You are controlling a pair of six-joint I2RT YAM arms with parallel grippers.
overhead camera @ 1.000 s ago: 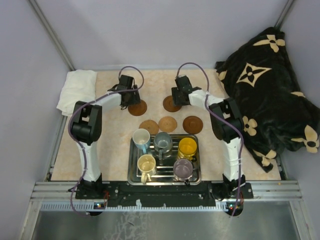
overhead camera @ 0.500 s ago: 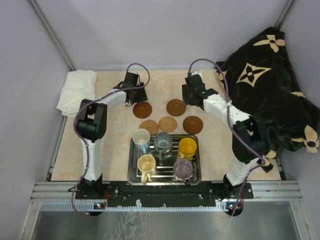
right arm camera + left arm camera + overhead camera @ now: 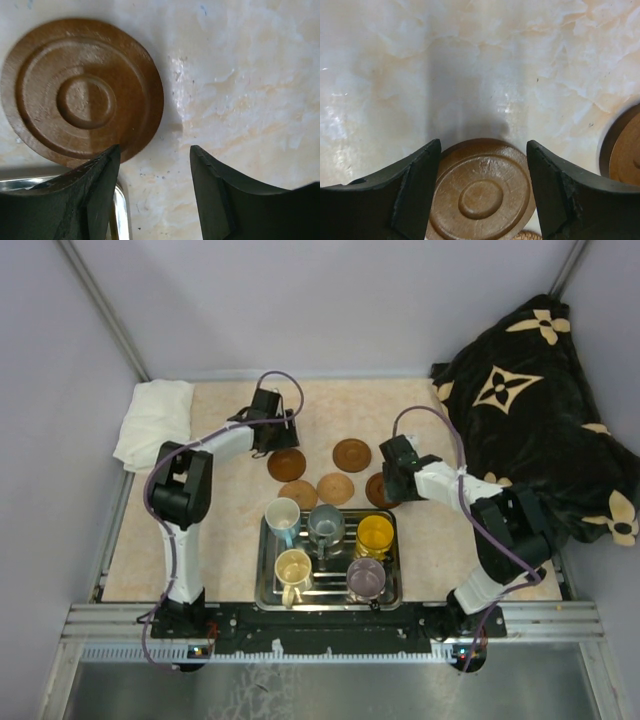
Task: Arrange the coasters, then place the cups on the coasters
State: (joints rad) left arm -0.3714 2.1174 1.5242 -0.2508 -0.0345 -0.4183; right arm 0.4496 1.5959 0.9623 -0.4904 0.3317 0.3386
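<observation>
Several brown coasters lie on the marble table: a dark one (image 3: 286, 464), one farther right (image 3: 351, 454), two lighter ones (image 3: 298, 494) (image 3: 336, 488), and one (image 3: 378, 490) partly under my right gripper. Several cups stand in the steel tray (image 3: 268, 585): white-blue (image 3: 282, 515), grey-blue (image 3: 325, 525), orange-yellow (image 3: 375, 535), cream (image 3: 293, 568), purple-grey (image 3: 365, 577). My left gripper (image 3: 272, 432) (image 3: 484, 147) is open, straddling the dark coaster (image 3: 480, 195), which lies flat. My right gripper (image 3: 392, 478) (image 3: 155, 150) is open over bare table just right of a coaster (image 3: 82, 90).
A folded white towel (image 3: 155, 420) lies at the far left corner. A black flowered blanket (image 3: 530, 430) is heaped along the right side. The tray's rim (image 3: 120, 210) shows beside my right gripper's left finger. Another coaster (image 3: 622, 150) sits right of the left gripper.
My right arm has left the far coaster and swung back near the tray, over the rightmost coaster. The left gripper and its coaster shifted slightly right.
</observation>
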